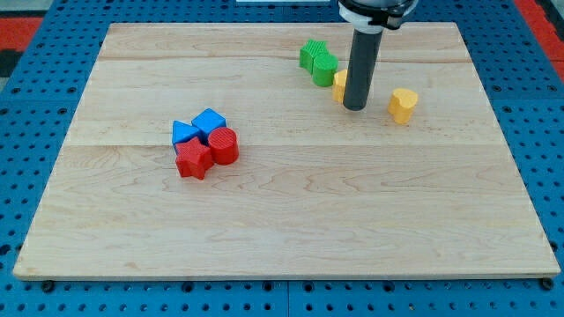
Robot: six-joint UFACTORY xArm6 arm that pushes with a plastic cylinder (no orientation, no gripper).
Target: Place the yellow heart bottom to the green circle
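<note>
Wooden board (282, 220). Rod, no pincer to report; my tip (354, 107) touching a partly hidden yellow block (339, 85) just below the green circle (324, 70). Yellow heart (403, 104) apart at the view's right, not yet under the circle. Green star (311, 54) adjoining the circle.
</note>
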